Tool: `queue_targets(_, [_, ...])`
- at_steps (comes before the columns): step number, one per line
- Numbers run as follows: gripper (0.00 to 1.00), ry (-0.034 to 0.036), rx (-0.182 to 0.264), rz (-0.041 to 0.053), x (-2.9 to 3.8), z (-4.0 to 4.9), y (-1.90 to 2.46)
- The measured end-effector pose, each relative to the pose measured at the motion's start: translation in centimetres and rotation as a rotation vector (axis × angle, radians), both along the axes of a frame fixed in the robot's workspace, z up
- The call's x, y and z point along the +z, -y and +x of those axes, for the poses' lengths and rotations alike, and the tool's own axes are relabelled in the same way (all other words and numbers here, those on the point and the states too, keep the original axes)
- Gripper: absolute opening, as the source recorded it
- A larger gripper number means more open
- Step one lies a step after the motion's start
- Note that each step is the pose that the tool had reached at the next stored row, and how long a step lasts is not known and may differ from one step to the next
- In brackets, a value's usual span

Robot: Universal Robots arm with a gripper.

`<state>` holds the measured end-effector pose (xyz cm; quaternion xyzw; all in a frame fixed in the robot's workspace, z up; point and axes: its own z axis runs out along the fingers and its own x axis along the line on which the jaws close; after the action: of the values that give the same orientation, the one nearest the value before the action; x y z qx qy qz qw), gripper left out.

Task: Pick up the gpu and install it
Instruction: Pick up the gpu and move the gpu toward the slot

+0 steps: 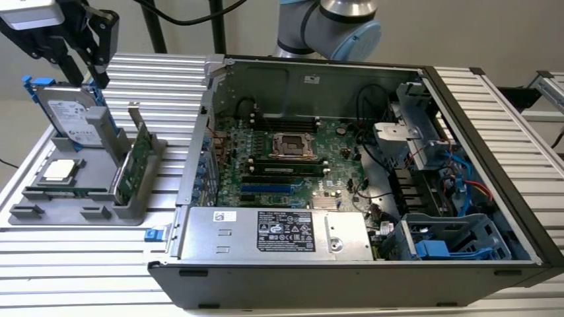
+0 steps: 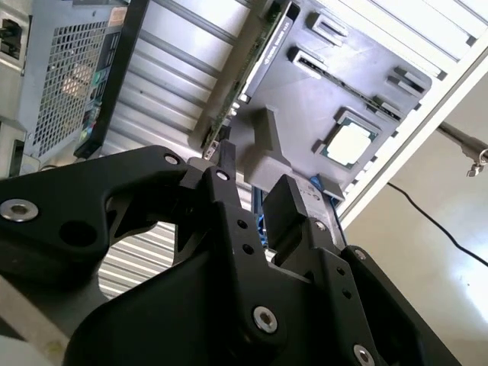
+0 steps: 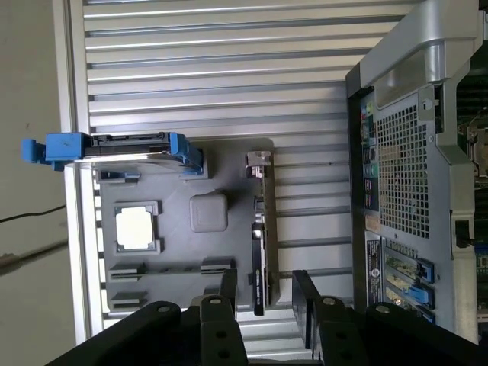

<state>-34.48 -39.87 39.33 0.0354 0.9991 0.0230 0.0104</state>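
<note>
Presently approaching: hand [image 1: 86, 74], spread apart, hovers at exterior view's eleven o'clock from untouched gpu [image 1: 132, 162]; pickup needs straddling its top edge.

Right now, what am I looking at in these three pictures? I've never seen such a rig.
This is a robot arm with a two-fingered gripper, open and empty. The exterior view is from a camera off the arm; both wrist views ride on it, looking past the fingers. On the slatted table stand an open computer case and a grey holder carrying a hard drive, a CPU and the gpu on edge. The gripper hangs above the holder, apart from the gpu.
</note>
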Motion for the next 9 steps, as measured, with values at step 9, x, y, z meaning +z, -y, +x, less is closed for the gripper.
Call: queue_targets(9, [1.0, -0.0017, 0.0, 0.0, -0.17, -0.01, 0.0])
